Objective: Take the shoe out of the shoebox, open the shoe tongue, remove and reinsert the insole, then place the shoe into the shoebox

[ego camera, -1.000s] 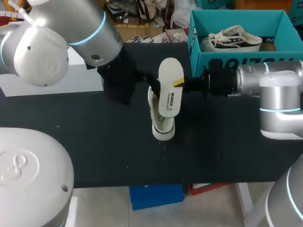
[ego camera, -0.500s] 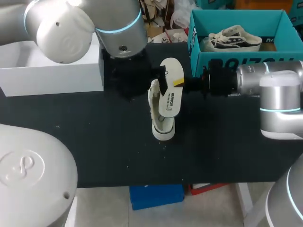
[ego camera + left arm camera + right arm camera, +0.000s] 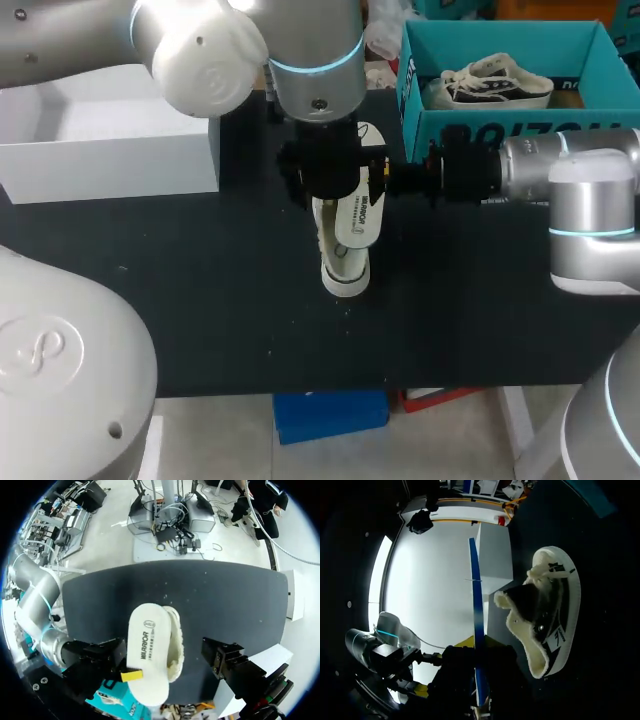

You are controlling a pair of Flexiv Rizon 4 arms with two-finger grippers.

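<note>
Since the right pincer (image 3: 478,641) only grips the insole (image 3: 142,650) by its edge, the open left pincer (image 3: 165,655) could totally knock it loose.

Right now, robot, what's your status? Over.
Right gripper shut on insole, by shoe on table. Left gripper hovering over both. Another shoe sits in shoebox.

Head view evenly lit; right wrist dim, glare, possibly backlit.

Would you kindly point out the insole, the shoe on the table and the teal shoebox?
insole (image 3: 145,655): left wrist view, flat face.
shoe (image 3: 561,617): right wrist view, its side.
teal shoebox (image 3: 470,118): head view, front wall.
</note>
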